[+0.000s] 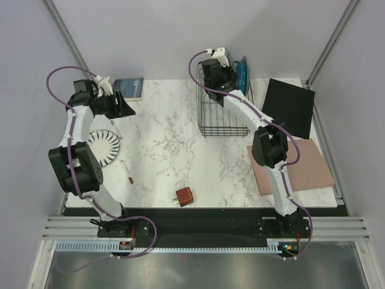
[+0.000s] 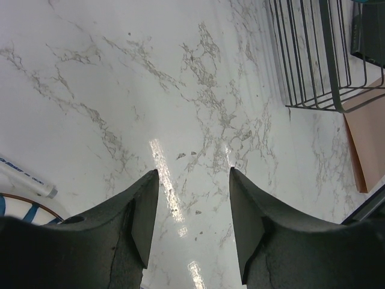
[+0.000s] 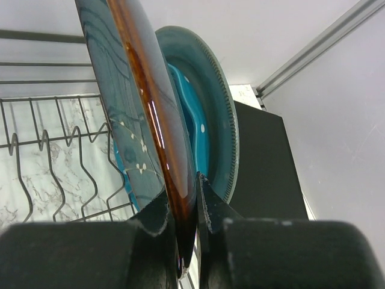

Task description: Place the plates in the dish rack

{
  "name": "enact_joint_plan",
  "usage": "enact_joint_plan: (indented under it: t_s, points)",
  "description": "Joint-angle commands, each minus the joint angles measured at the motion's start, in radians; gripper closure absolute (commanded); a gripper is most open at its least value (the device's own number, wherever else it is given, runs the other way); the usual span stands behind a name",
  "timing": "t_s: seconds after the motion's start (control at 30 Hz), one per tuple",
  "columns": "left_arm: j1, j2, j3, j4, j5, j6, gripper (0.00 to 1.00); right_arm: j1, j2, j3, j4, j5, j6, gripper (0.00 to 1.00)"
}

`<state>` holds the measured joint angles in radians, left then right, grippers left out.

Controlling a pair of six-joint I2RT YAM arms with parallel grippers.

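My right gripper [image 1: 218,81] is shut on the rim of a dark teal plate [image 3: 144,102] with a brown edge, held upright over the back of the black wire dish rack [image 1: 222,114]. In the right wrist view the gripper [image 3: 183,186] clamps the plate edge-on. Just behind it stand a bright blue dotted plate [image 3: 194,129] and a grey-green plate [image 3: 221,102], both upright at the rack's far right end [image 1: 243,71]. A white plate with dark radial stripes [image 1: 106,146] lies flat on the table at the left. My left gripper [image 1: 117,107] is open and empty above the marble [image 2: 192,174].
A flat black square panel [image 1: 290,107] and a pink board [image 1: 298,171] lie right of the rack. A teal booklet [image 1: 130,88] sits at the back left. Two pens [image 1: 127,173] and a small red-brown block [image 1: 184,196] lie on the table. The rack's tines [image 3: 54,156] stand left of the held plate.
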<state>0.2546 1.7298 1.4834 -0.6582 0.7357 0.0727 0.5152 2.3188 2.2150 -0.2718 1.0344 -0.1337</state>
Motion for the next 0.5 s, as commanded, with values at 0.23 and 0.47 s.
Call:
enact_joint_plan:
  t_s: [0.23, 0.47]
  points:
    - [-0.002, 0.01, 0.0, 0.029, 0.028, 0.032, 0.43, -0.024, 0.016, 0.086, 0.094, 0.061, 0.048, 1.0]
    - [-0.002, 0.02, 0.0, 0.017, 0.024, 0.033, 0.43, -0.029, 0.056, 0.1, 0.085, 0.05, 0.051, 1.0]
